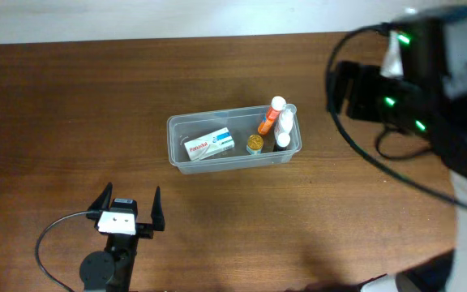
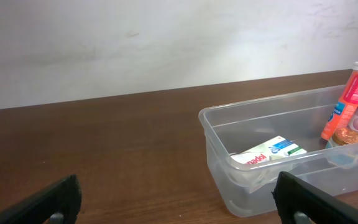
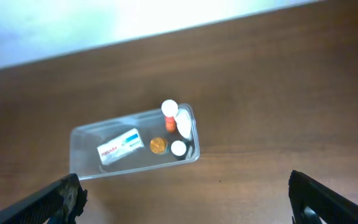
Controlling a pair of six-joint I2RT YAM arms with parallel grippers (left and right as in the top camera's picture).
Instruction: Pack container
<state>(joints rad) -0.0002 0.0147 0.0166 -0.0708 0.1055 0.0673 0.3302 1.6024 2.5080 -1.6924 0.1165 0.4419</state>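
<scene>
Left gripper fingers stand spread and empty, low over the table; the right gripper hangs high, also released and holding nothing.

Mid-table, well apart from both, the container holds a white box, a gold-lidded jar and an orange tube crowded with bottles at its right end. That tube pokes above the rim, so a careless pass could probably tip it out. A low forward sweep could also shove the light tub along the wood.

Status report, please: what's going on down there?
Left fingers open, empty. Right fingers open, empty. Container holds box, orange tube, bottles. Nothing blocking it.
</scene>
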